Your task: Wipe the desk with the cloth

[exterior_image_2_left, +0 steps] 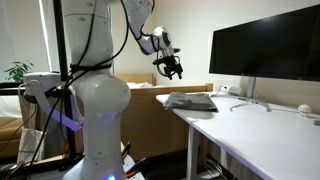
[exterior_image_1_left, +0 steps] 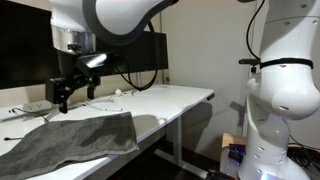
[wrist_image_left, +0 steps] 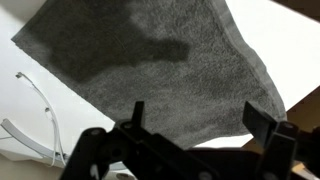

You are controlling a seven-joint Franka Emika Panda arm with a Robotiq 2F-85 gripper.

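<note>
The dark grey cloth (exterior_image_1_left: pixel 75 140) lies spread flat on the white desk (exterior_image_1_left: pixel 170 100) near its front edge. It also shows in an exterior view (exterior_image_2_left: pixel 192 101) and fills most of the wrist view (wrist_image_left: pixel 150 70). My gripper (exterior_image_1_left: pixel 62 98) hangs in the air above the cloth, well clear of it, and shows in an exterior view (exterior_image_2_left: pixel 170 68) too. In the wrist view the two fingers (wrist_image_left: pixel 200 120) stand wide apart with nothing between them. The gripper's shadow falls on the cloth.
A large black monitor (exterior_image_2_left: pixel 265 50) stands at the back of the desk. Thin cables (wrist_image_left: pixel 40 100) lie on the desk beside the cloth. A small white object (exterior_image_2_left: pixel 305 109) sits near the monitor. The robot's white base (exterior_image_2_left: pixel 95 120) stands beside the desk.
</note>
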